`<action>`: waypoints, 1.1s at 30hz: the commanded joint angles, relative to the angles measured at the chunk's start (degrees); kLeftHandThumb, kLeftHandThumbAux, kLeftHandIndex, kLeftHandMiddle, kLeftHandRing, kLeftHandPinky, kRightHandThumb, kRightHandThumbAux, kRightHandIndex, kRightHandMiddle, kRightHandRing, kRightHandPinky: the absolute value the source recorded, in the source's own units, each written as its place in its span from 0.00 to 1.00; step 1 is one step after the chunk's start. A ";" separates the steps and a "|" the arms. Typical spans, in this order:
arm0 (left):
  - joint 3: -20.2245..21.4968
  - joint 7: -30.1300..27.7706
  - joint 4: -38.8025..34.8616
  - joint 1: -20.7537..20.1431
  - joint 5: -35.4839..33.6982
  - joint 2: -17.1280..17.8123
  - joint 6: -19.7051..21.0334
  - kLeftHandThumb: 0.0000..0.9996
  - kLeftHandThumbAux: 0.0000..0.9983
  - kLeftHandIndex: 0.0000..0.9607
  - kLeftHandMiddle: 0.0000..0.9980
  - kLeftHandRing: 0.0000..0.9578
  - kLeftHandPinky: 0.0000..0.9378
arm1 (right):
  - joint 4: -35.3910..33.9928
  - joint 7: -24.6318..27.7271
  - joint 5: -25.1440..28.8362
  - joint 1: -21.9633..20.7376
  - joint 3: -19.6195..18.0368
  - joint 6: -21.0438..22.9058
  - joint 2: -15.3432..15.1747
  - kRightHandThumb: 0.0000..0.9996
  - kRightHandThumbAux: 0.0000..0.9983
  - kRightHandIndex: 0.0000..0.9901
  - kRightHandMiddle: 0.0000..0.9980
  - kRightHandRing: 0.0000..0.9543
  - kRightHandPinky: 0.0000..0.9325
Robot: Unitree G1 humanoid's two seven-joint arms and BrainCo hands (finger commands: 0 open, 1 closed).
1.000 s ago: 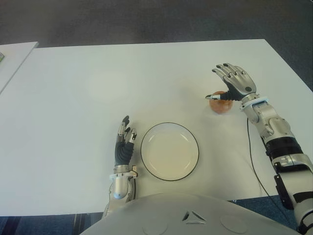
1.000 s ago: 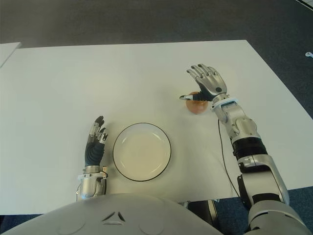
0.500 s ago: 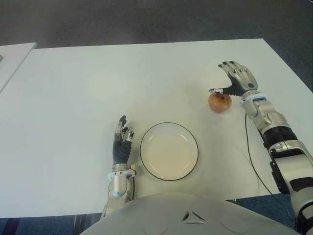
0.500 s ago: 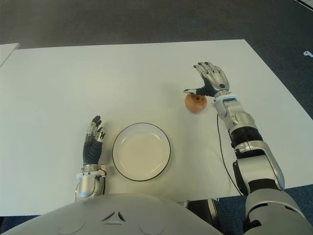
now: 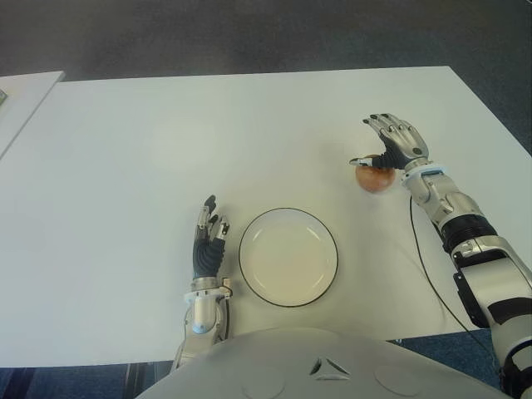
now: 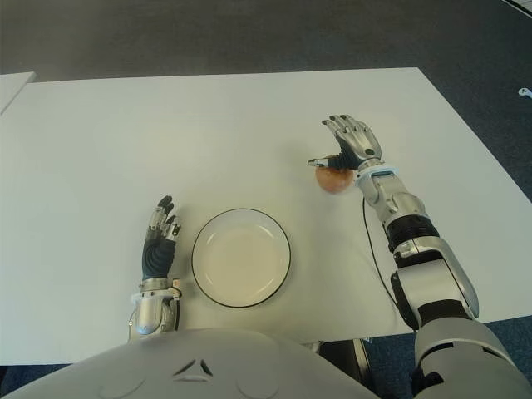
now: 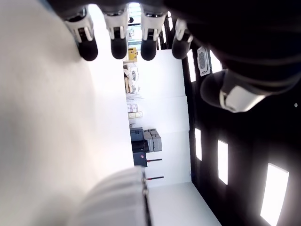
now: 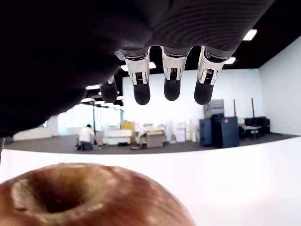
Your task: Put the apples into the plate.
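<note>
- Table [image 5: 125, 150], white, carries everything in view; its bare top fills most of the head views.
- Left hand [image 5: 208, 241] shows just beside the left edge of the plate, fingers straight and relaxed, holding nothing; it stands where it did half a second ago.
- Plate [image 5: 288, 257], white with a dark rim, sits near the robot's body, with nothing in it, unmoved.
- Apple [image 5: 373, 176], red and yellow, is on the table well apart from the plate, to its right and farther from the robot; it has not shifted.
- Right hand [image 5: 392, 148] is over the apple, fingers [image 8: 171, 82] spread wide and extended above the fruit, thumb reaching across its top. Half a second ago the hand stood a little farther back, leaving the apple more exposed; now it covers part of it. No closed grasp is visible.
</note>
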 commanded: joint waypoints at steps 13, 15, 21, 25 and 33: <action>0.57 -0.26 2.24 0.63 0.09 -0.27 1.98 0.06 0.44 0.00 0.00 0.00 0.00 | 1.24 -0.42 2.11 2.06 2.45 -0.16 -0.55 0.23 0.37 0.00 0.00 0.00 0.00; 0.55 -0.37 2.28 0.59 -0.29 -0.43 1.92 0.06 0.44 0.00 0.00 0.00 0.00 | 0.89 -0.22 2.44 2.52 2.56 -0.34 -0.62 0.23 0.37 0.00 0.00 0.00 0.00; 0.10 -1.13 2.50 0.31 -1.50 -0.48 1.42 0.07 0.43 0.00 0.00 0.00 0.00 | -0.49 0.32 3.33 3.97 2.80 -0.38 -0.69 0.23 0.36 0.00 0.00 0.00 0.00; -0.16 -0.24 2.55 0.22 -0.80 -0.53 0.82 0.07 0.42 0.00 0.00 0.00 0.00 | -0.31 0.19 3.79 4.96 3.11 -0.29 -0.29 0.23 0.35 0.00 0.00 0.00 0.00; 0.07 -0.25 2.19 0.44 -0.91 -0.57 1.21 0.08 0.42 0.00 0.00 0.00 0.00 | 2.08 -1.39 3.85 5.71 4.24 0.48 0.74 0.22 0.33 0.00 0.00 0.00 0.00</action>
